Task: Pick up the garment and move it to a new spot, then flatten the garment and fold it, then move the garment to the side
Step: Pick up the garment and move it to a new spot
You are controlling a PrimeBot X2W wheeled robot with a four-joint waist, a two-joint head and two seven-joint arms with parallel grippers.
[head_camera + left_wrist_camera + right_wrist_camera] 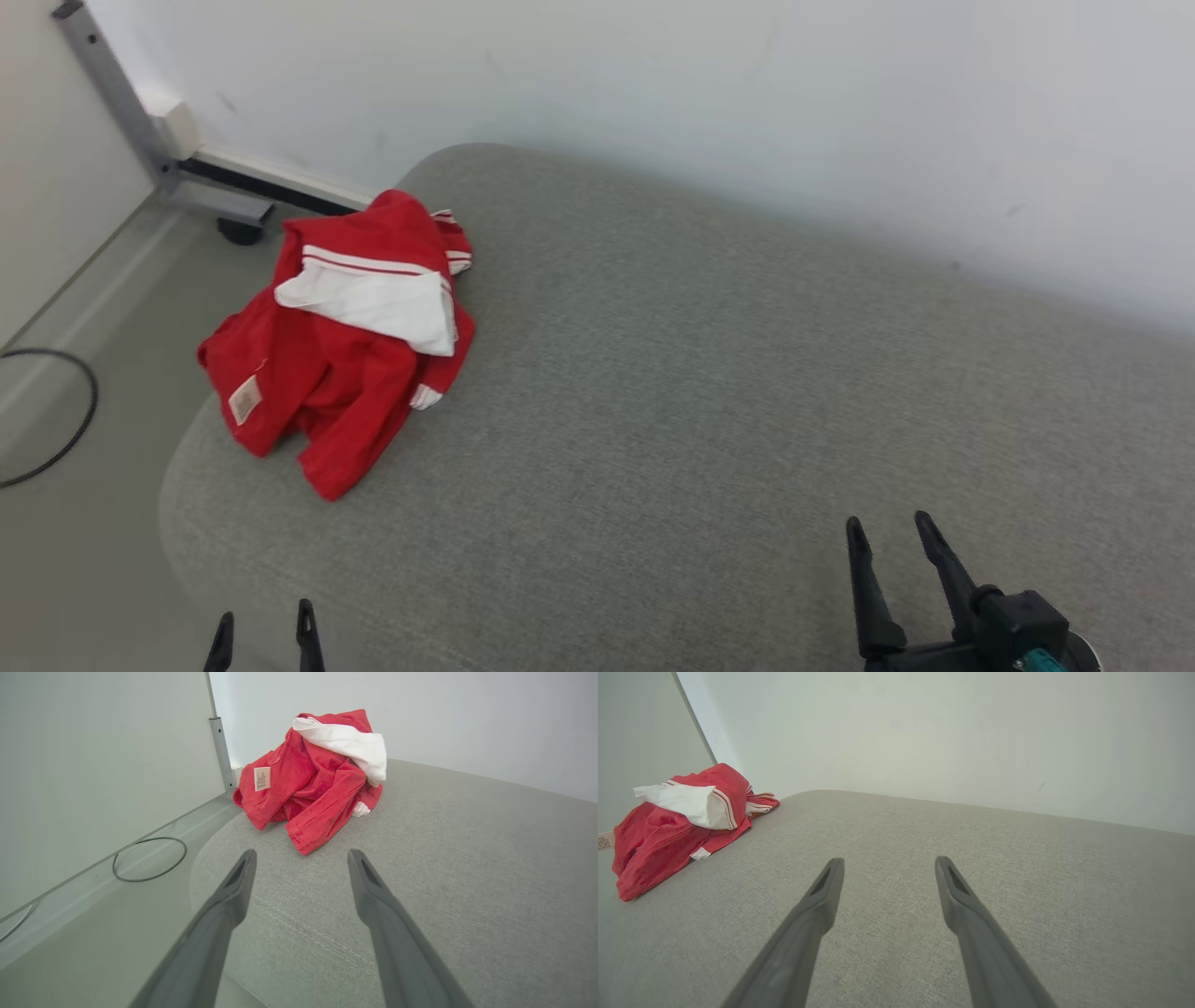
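Head view: red garment (327, 383) crumpled on grey cushion (700, 373); left fingers (305, 639) and right fingers (864, 579) spread wide, empty.

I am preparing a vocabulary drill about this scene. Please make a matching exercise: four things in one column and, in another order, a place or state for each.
Things:
1. red garment
2. left gripper
3. right gripper
4. black cable

Places or states:
A. lies in a loop on the floor
B. open, at the lower right of the head view
C. crumpled at the left end of the grey cushion
D. open, at the lower left of the head view

Pairs: 1-C, 2-D, 3-B, 4-A
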